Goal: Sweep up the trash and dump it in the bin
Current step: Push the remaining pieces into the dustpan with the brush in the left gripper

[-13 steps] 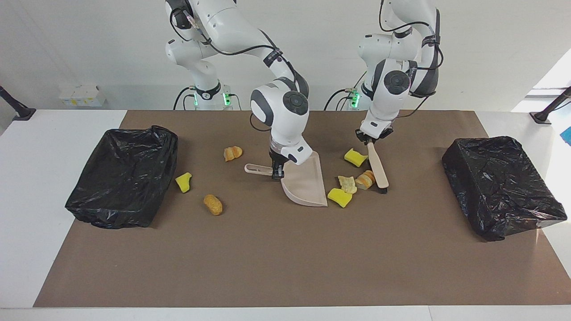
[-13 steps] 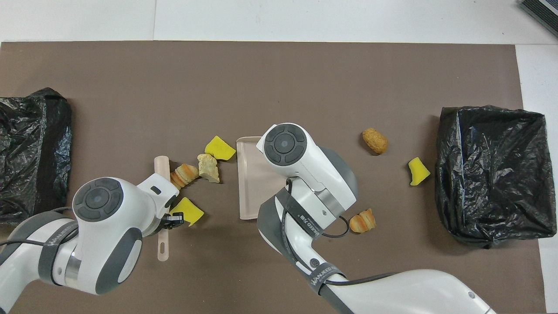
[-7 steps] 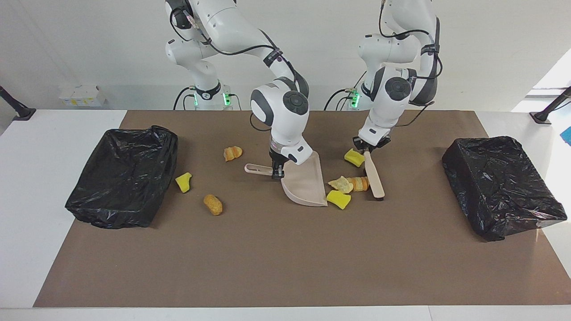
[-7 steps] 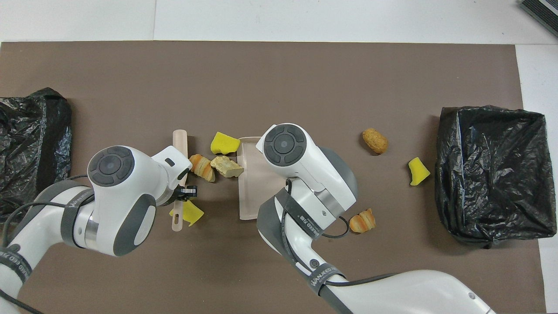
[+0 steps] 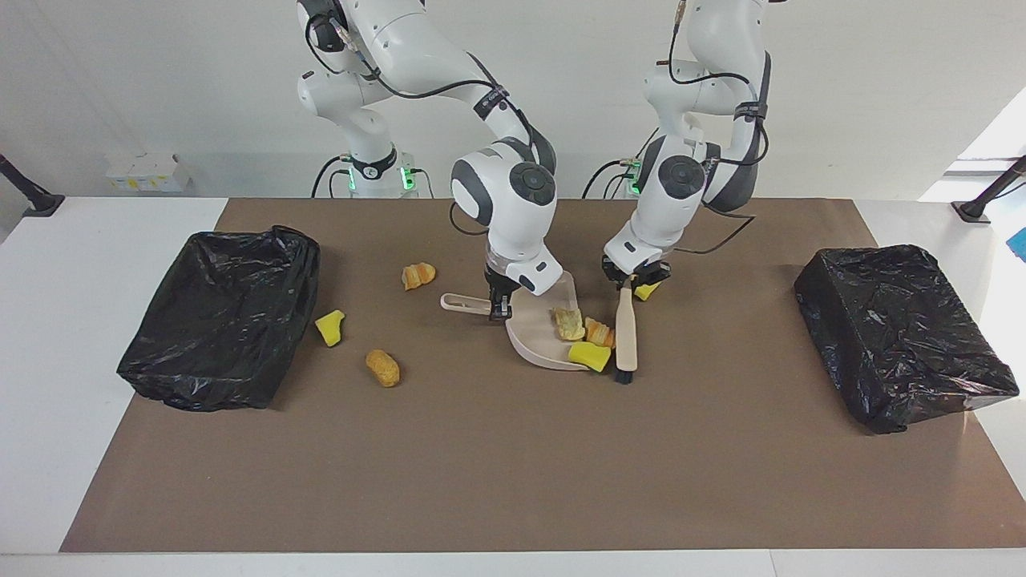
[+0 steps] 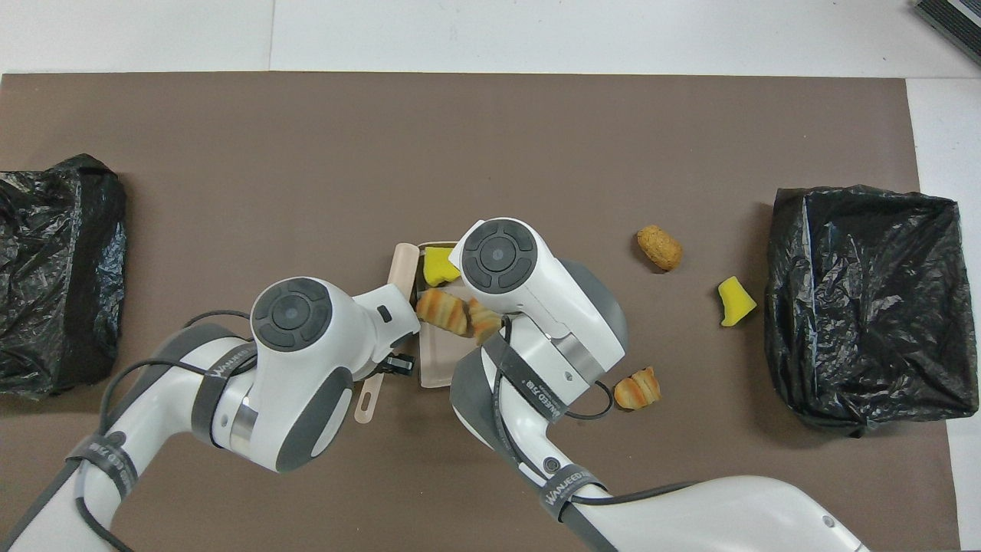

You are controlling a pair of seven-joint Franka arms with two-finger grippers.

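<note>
Since 1 second ago, the left pincer (image 5: 628, 282), grasping the brush (image 5: 626, 335), has pushed 3 trash pieces (image 5: 583, 332) into the dustpan (image 5: 535, 344), held by the right pincer (image 5: 498, 305); 4 remain on the bench (image 5: 481, 465).

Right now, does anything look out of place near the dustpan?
Yes: one yellow wedge lies on the mat beside the brush handle, outside the dustpan, which holds three other pieces. It looks missed by the sweep.

"wanjeed" on left arm strap (image 6: 227, 369), right arm strap (image 6: 565, 485)
</note>
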